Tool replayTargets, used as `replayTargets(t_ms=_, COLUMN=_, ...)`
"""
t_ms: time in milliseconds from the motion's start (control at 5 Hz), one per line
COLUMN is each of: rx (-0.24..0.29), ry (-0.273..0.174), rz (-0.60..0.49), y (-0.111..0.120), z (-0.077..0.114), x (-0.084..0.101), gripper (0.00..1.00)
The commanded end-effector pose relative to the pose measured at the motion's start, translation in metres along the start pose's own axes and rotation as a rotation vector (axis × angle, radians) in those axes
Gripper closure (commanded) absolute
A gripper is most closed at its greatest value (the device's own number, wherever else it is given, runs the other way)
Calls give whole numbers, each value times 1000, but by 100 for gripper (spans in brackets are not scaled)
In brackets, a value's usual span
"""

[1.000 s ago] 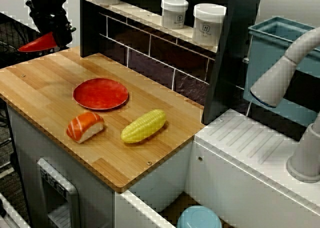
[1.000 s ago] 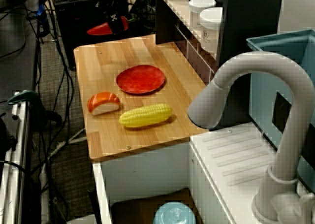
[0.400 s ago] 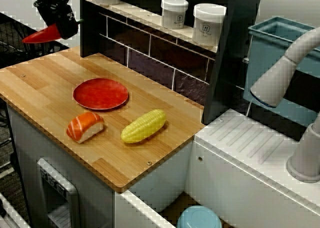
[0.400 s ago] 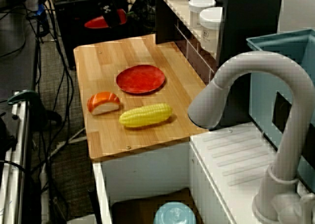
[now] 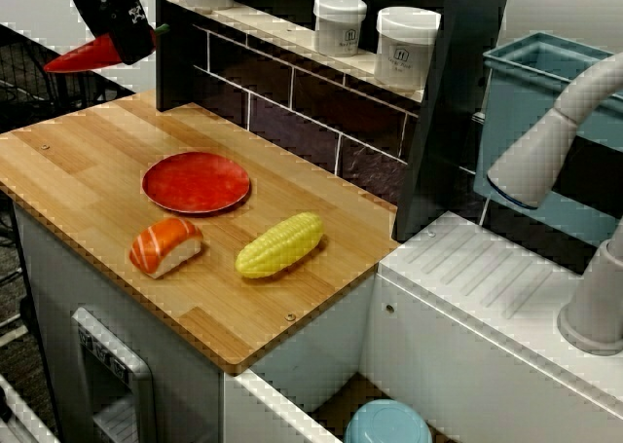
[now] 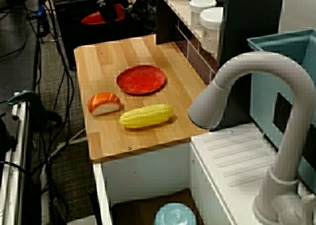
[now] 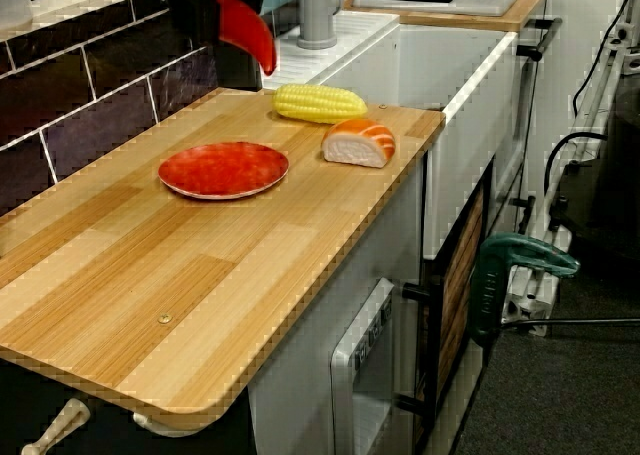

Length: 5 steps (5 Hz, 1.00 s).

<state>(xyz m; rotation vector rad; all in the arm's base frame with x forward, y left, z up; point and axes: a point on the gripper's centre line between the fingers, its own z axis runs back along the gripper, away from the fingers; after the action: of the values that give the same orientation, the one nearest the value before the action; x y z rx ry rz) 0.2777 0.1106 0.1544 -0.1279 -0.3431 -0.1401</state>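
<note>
- My end effector [image 5: 125, 40] is pinching a red toy chili pepper [image 5: 82, 55] near its green stem end. My fingers are pressed against its sides.
- The pepper is in the air, touching nothing but my fingers, with its pointed tip tilted down and away from me.
- In the view from the sink side, it hangs well beyond the red plate [image 5: 196, 182], over the far corner of the wooden surface [image 5: 78, 156], close to the dark upright of the shelf unit.
- The view over the faucet shows the same. The pepper [image 6: 100, 17] is high up past the far edge of the surface, well apart from the plate [image 6: 141, 79].
- In the low view along the surface, the pepper [image 7: 248, 27] shows as a red curve above the plate [image 7: 224, 168], with its tip pointing down.
- The plate lies flat on the surface with nothing on it.
- A salmon nigiri [image 5: 165, 245] sits on the surface near the plate, on the side away from the pepper.
- A yellow corn cob [image 5: 280, 245] lies just beside the nigiri, farther from the plate toward the sink.
- Two white jars [image 5: 340, 24] stand on the shelf behind the plate, above the dark tiled wall.
- A grey faucet [image 5: 550, 141] curves over the white sink top, well apart from the plate and past the corn.
</note>
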Motion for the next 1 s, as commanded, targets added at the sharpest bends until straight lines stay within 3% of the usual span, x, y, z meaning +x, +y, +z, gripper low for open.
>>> replayTargets(t_ms=0, rx=-40, ry=-44, rz=-79, y=-8, z=17, x=11, gripper=100)
replayTargets(t_ms=400, rx=-79, ry=4, rz=-214, y=-27, z=8, x=13, gripper=100)
replayTargets(t_ms=800, rx=-174, ry=141, rz=-292, y=-31, z=0, x=13, gripper=100)
